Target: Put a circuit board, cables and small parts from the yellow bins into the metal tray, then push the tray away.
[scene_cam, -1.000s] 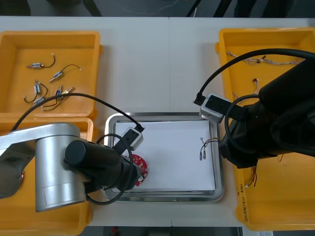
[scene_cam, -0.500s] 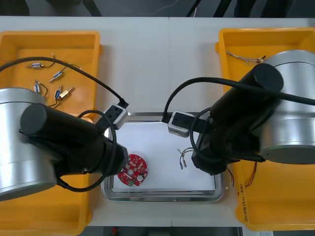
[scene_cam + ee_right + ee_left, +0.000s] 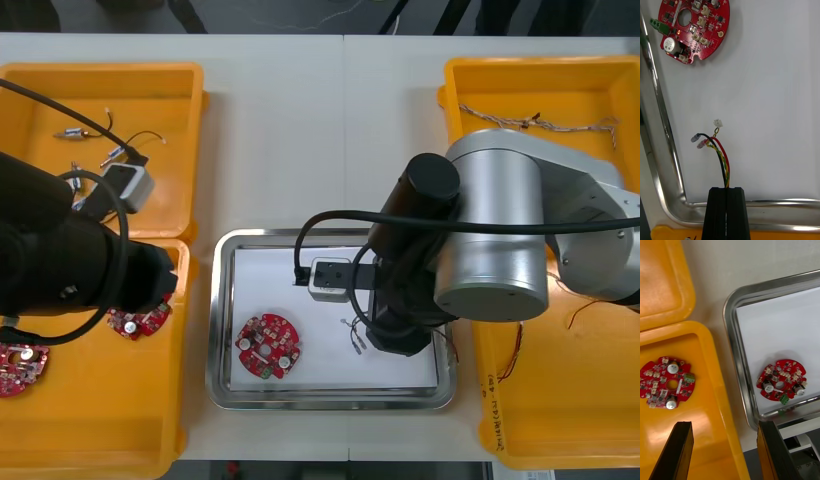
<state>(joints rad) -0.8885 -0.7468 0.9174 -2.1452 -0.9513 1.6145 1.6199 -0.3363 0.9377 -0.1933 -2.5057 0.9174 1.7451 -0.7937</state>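
A light table (image 3: 300, 120) is viewed steeply from above; its metal tray (image 3: 330, 402) and round red circuit board (image 3: 268, 347) are shared by nearer wrist views.

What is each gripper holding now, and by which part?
The right gripper pinches the red and yellow cable by its wires, connector ends free over the metal tray. The left gripper is open, holding nothing.

Bright, even overhead light, shadows soft. Glare streaks along metal tray (image 3: 662, 123) rim; faint shadow nr circuit board (image 3: 707, 37), rt wrist view.
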